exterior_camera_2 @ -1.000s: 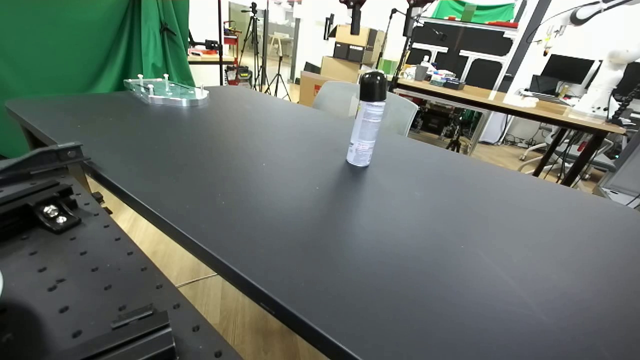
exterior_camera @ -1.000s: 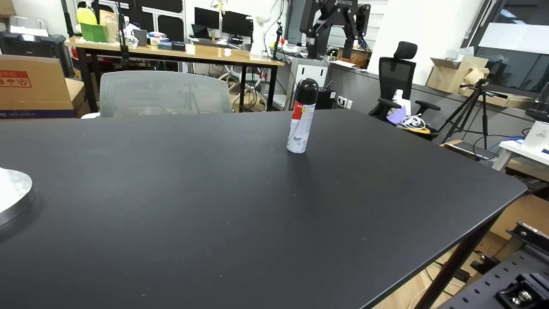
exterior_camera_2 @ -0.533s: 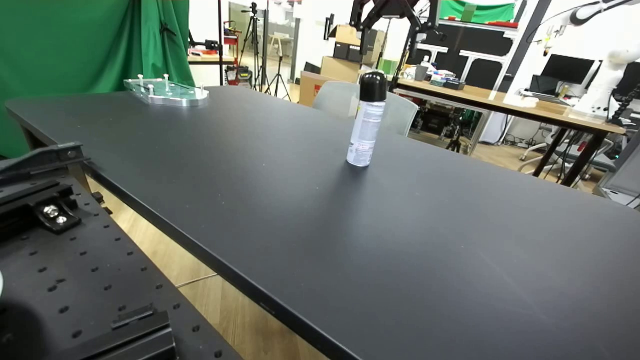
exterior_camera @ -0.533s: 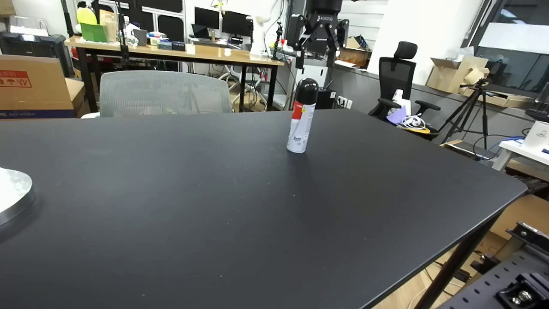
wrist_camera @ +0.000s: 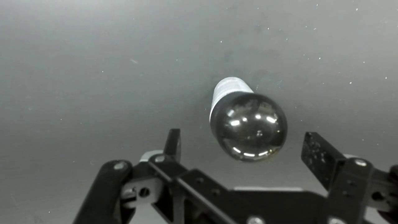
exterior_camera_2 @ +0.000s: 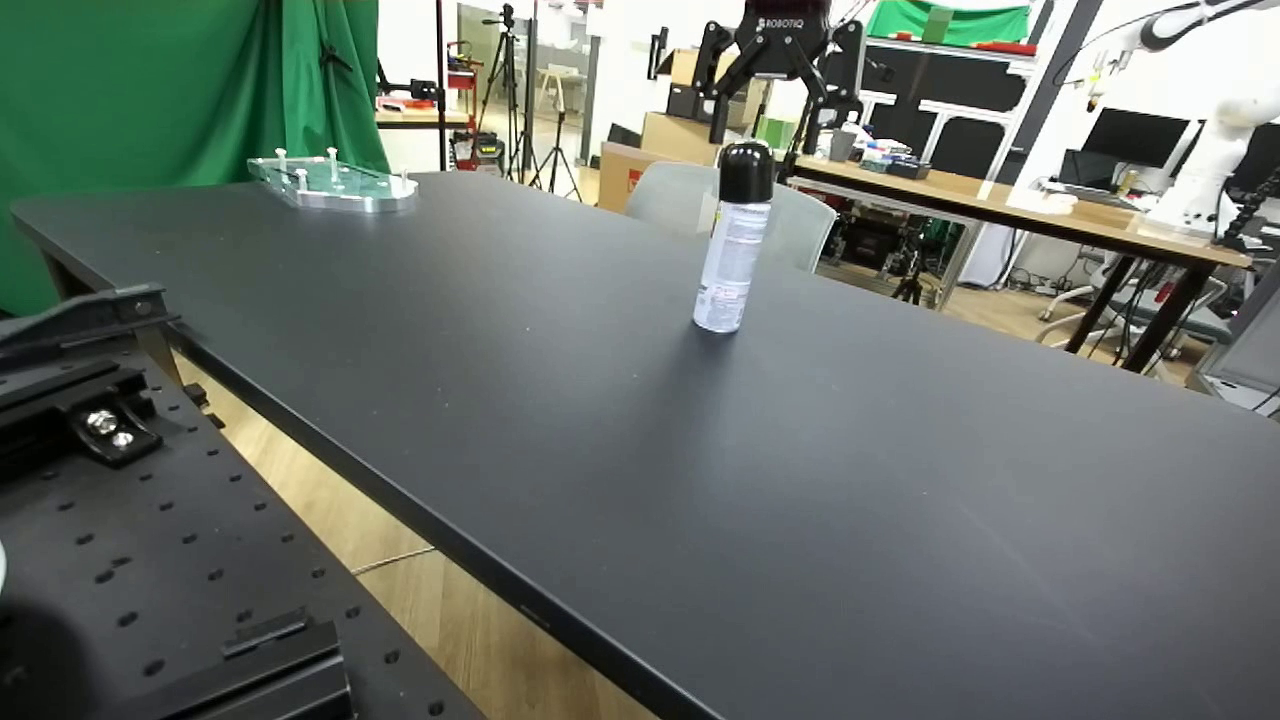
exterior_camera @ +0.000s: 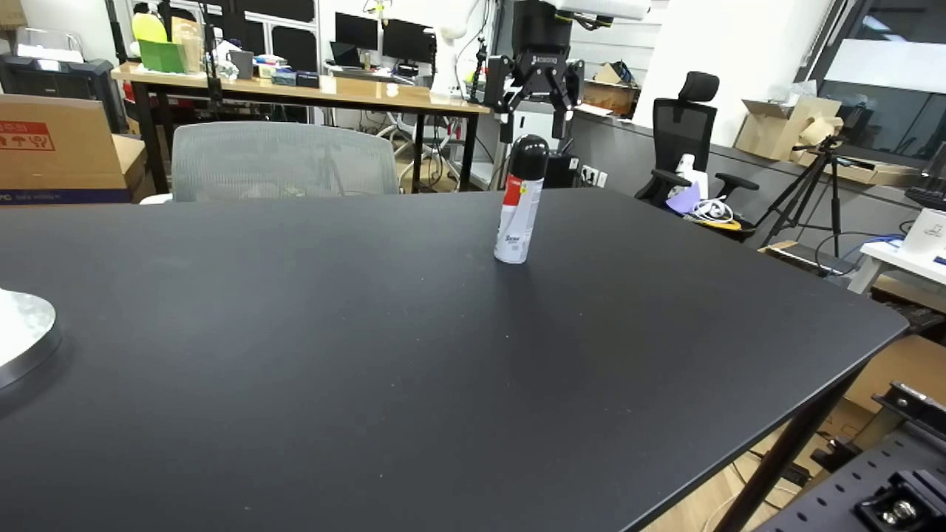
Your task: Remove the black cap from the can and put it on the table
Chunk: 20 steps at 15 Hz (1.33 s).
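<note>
My jaws stand spread wide with nothing in them; the black cap point(wrist_camera: 250, 127) sits on the can point(exterior_camera: 519, 222), which stands upright on the counter point(exterior_camera: 332, 332). In the wrist view the cap touches neither side of me but lies off-centre, closer to the pad point(wrist_camera: 321, 157) on that picture's right, its middle higher in the picture than either pad's. If I closed from this line, I expect one pad would touch first and shove, and a can this slim could tip or skid. Coming straight down, I might land on the dome instead of around it. Too shallow a bite would likely slide off that glossy round top; too deep would pinch can and cap together. Even a sound hold could lift the lot if the cap fits tightly, since nothing is pinning the can. From the wrist, the cap covers most of the can and much of the seam. Both exterior views put my tips roughly level with the cap's top, but how far above or behind it they are I can't judge. The can's small print is illegible, and a pale, round-edged thing point(exterior_camera: 26, 325) is cut off at the left edge of an exterior view, so I can't name it.
</note>
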Each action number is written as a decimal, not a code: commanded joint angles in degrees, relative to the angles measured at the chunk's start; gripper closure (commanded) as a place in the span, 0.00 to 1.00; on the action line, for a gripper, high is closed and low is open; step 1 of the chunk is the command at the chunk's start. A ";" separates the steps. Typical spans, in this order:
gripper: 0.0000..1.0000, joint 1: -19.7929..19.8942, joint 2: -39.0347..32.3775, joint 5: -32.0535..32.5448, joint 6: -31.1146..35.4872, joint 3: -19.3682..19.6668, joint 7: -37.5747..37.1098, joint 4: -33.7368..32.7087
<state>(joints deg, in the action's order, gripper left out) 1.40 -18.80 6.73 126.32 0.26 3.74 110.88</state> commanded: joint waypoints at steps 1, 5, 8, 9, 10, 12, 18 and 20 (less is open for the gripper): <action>0.00 -0.54 -1.41 0.43 -3.11 0.40 -0.11 -2.87; 0.25 -0.95 -1.15 0.95 -4.73 0.45 -0.48 -2.70; 0.40 -1.06 -1.02 1.01 -5.17 0.48 -0.52 -2.64; 0.47 -1.06 -1.01 0.97 -5.33 0.48 -0.50 -2.68; 0.54 -1.05 -1.01 0.97 -5.38 0.50 -0.51 -2.70; 0.67 -1.04 -0.79 0.96 -5.24 0.49 -0.47 -2.56; 0.68 -1.04 2.22 -0.60 -5.77 -0.37 0.96 -0.59; 0.68 -0.98 3.51 -1.68 -6.96 -0.97 2.53 -0.02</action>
<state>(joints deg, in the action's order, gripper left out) 0.42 -18.51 6.52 121.77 -0.05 4.76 109.50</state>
